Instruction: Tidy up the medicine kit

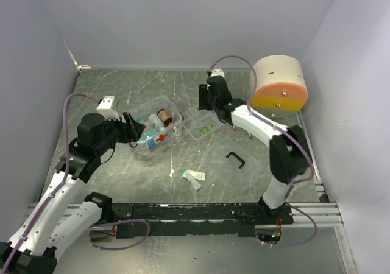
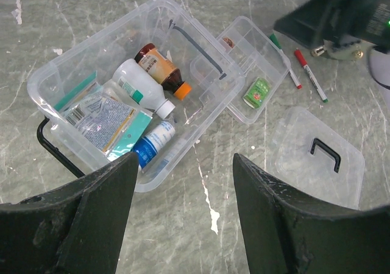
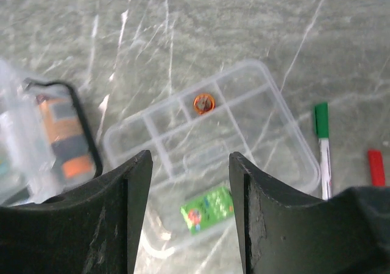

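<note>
Compartment tray (image 3: pixel 256 128) lies below right fingers (image 3: pixel 103 225), spread empty; left fingers (image 2: pixel 292 225) likewise spread.

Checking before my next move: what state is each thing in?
Clear bin, open, lid off.
Lid, flat on table, handle up.
Divider tray, out of bin, on table.
Brown bottle, capped, lying in bin.
Left tool, open.
Right tool, open.

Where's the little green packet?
In the left wrist view, the green packet lies in a compartment of the divided tray, just right of the clear box holding the brown bottle.
</note>
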Action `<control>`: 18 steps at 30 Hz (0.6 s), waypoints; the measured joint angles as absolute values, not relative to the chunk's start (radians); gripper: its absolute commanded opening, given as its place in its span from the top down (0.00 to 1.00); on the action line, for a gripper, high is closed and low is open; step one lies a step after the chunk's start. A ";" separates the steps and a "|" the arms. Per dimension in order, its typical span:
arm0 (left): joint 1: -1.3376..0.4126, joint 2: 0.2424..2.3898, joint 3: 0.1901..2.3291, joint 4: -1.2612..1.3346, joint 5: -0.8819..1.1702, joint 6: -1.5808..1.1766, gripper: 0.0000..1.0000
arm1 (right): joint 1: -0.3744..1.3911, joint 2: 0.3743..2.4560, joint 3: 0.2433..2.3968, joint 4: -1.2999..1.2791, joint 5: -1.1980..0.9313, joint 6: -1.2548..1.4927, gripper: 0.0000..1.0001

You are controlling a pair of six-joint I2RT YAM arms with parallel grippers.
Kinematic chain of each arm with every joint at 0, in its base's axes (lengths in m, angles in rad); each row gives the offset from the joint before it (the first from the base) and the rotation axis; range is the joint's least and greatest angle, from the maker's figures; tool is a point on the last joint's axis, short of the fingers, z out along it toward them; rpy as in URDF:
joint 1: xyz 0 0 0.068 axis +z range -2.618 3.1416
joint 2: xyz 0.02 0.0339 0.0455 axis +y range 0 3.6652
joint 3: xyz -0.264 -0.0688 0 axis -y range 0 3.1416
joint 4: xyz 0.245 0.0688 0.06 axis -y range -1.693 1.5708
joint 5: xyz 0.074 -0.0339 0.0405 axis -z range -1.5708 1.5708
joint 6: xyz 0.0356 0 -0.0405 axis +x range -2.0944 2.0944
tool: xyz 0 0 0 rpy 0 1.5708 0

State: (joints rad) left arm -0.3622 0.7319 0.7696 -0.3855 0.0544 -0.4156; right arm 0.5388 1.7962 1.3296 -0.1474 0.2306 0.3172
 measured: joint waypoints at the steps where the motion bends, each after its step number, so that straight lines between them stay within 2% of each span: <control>1: -0.362 0.730 0.770 -0.385 0.054 -0.415 0.26 | 0.539 1.745 1.294 -0.148 0.219 0.323 0.47; 10: -0.362 0.716 0.770 -0.299 0.123 -0.419 0.25 | 0.620 1.436 0.939 -0.256 0.064 0.271 0.48; 14: -0.362 0.706 0.770 -0.254 0.160 -0.419 0.25 | 0.728 1.394 0.869 -0.327 0.025 0.245 0.49; 18: -0.362 0.710 0.770 -0.243 0.172 -0.419 0.25 | 0.850 1.390 0.842 -0.350 0.001 0.244 0.55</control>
